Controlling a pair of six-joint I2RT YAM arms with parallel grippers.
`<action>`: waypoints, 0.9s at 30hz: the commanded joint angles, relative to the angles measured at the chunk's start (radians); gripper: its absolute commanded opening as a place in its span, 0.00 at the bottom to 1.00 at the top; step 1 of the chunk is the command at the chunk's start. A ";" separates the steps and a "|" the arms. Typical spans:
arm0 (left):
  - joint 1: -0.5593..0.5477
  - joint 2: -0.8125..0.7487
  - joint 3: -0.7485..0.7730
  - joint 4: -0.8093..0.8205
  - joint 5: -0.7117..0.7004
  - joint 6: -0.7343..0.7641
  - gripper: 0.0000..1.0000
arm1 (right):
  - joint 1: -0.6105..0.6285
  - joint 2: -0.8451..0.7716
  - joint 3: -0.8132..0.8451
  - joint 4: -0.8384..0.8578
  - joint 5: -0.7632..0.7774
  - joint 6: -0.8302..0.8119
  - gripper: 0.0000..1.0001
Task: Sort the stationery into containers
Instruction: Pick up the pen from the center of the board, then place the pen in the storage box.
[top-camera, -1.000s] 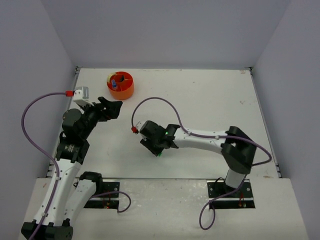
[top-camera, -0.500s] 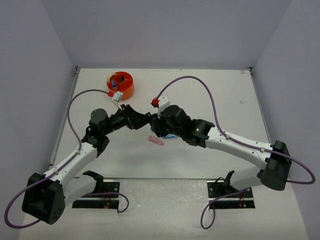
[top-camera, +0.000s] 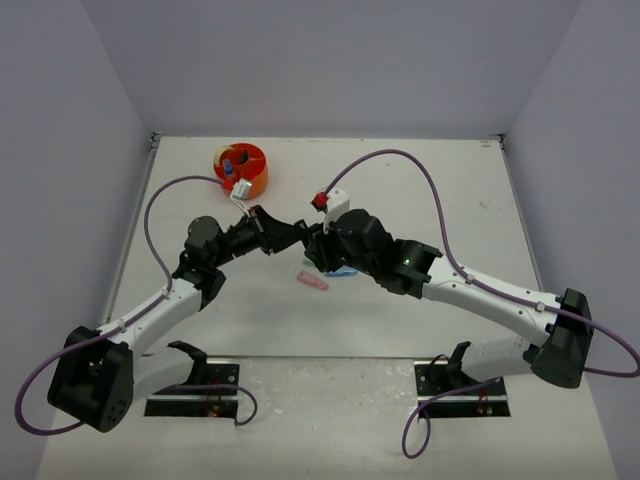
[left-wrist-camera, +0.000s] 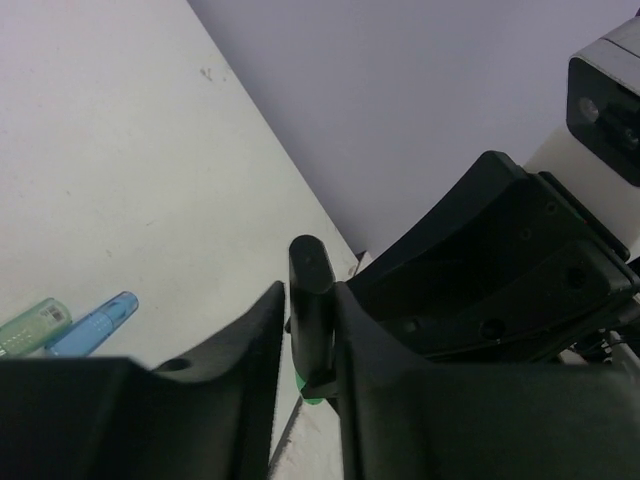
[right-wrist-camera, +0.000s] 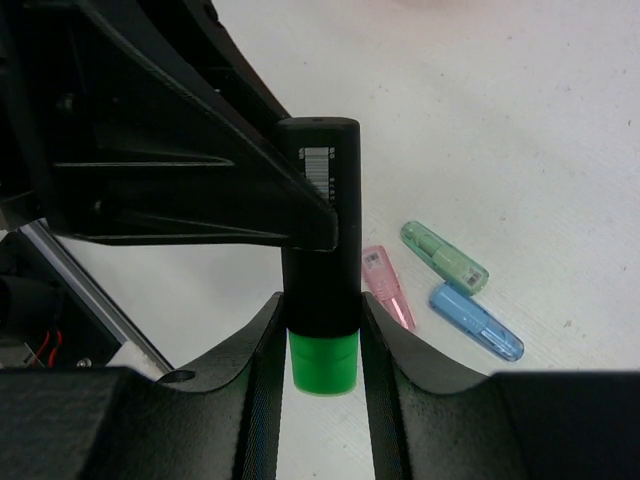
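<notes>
Highlighter (right-wrist-camera: 322, 280) is being clamped by left gripper (left-wrist-camera: 310, 310) and right gripper (right-wrist-camera: 320, 320) mid-frame; pastel pieces (right-wrist-camera: 445, 258) are lying outside the upper-left organiser (top-camera: 241, 170).

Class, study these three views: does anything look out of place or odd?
Yes: the green-ended highlighter is clamped by both the left gripper and the right gripper at once, in the air, not in the orange organiser. Three pastel pieces lie loose on the table. Nothing looks spilled or damaged.
</notes>
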 joint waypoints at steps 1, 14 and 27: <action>-0.012 0.020 0.063 0.058 0.002 0.021 0.08 | 0.004 -0.035 -0.008 0.054 0.015 0.021 0.00; -0.002 0.194 0.609 -0.582 -0.868 0.599 0.00 | 0.002 -0.213 -0.197 0.049 0.222 0.076 0.99; 0.245 0.709 1.038 -0.390 -0.968 0.857 0.00 | -0.001 -0.485 -0.381 -0.034 0.225 0.146 0.99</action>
